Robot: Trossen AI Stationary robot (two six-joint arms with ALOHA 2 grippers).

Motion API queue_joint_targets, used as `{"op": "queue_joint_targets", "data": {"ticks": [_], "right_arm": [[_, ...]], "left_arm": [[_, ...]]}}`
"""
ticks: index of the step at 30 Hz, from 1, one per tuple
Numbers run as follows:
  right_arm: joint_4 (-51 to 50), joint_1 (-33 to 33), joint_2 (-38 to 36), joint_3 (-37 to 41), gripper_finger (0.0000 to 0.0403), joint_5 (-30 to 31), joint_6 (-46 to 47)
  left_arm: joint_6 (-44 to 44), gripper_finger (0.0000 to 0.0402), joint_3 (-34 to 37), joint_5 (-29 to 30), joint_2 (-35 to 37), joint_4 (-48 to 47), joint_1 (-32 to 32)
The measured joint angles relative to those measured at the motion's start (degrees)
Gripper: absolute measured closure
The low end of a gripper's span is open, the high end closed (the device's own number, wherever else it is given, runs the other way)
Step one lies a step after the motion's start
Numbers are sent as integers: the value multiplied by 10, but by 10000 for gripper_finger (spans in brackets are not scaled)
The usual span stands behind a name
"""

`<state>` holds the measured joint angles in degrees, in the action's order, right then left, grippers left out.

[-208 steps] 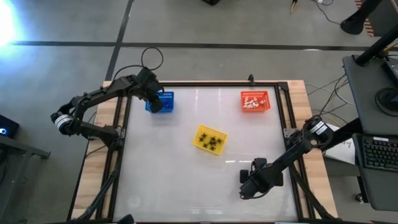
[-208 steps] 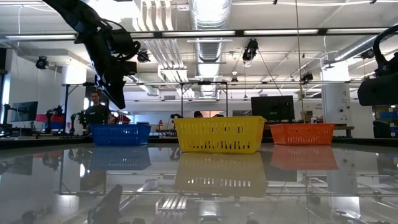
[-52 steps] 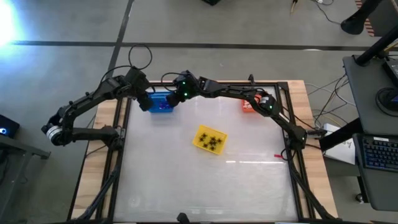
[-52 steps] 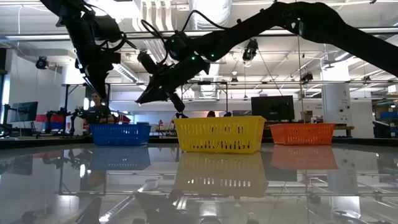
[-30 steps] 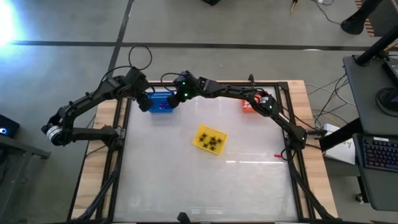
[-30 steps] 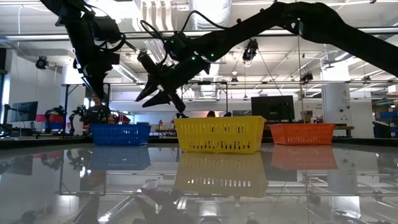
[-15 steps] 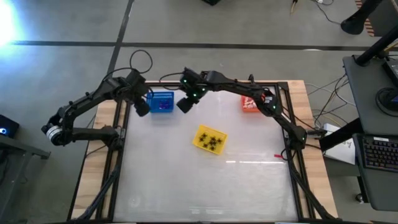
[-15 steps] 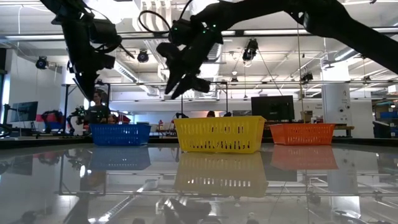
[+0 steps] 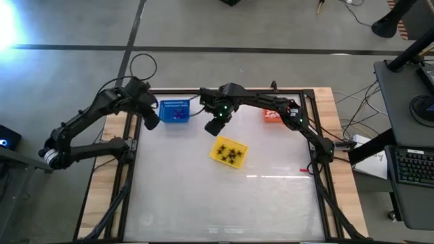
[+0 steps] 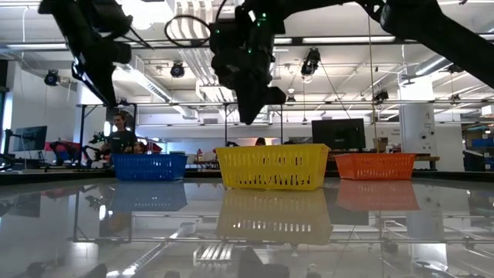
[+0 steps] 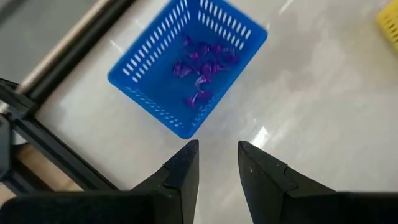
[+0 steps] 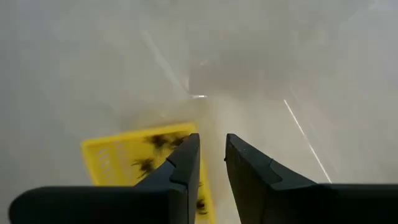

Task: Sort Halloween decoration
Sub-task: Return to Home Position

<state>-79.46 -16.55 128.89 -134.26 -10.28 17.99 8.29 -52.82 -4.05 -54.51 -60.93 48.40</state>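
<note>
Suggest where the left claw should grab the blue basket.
Probably pinch the top rim of the blue basket on the wall nearest the left claw, coming straight down. It sits upright and open-topped, with thin slotted walls; purple pieces lie in the middle, so stay at the edge.

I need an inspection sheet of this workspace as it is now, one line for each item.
Surface: glossy white table, three baskets on it.
Job's things: purple bits in blue basket; black spiders in yellow basket; orange basket partly under right arm.
Clutter: nothing seen.
Grippers: left gripper beside blue basket, right gripper raised near yellow basket; both slightly open, empty.
Cables: loop behind left arm.
Surroundings: keyboard, person.
</note>
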Motion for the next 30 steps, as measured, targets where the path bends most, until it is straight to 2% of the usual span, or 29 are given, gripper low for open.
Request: {"op": "queue_joint_targets", "data": {"ticks": [3, 8, 12, 22, 25, 30], "right_arm": [[-17, 19, -10, 0, 338, 4, 4], [-73, 52, -41, 0, 339, 88, 41], [-91, 77, -81, 1, 339, 108, 64], [-82, 102, -222, 2, 339, 169, 85], [-68, 106, -274, 3, 339, 202, 85], [7, 118, -354, 26, 339, 243, 58]], "left_arm": [[-5, 308, 1, 0, 39, -1, 0], [-13, 308, 1, 0, 107, -1, 0], [-13, 308, 1, -6, 149, 0, 0], [48, 308, 2, -136, 193, 18, 0], [44, 308, 16, -151, 209, 62, 0], [9, 308, 82, -211, 257, 163, 0]]}}
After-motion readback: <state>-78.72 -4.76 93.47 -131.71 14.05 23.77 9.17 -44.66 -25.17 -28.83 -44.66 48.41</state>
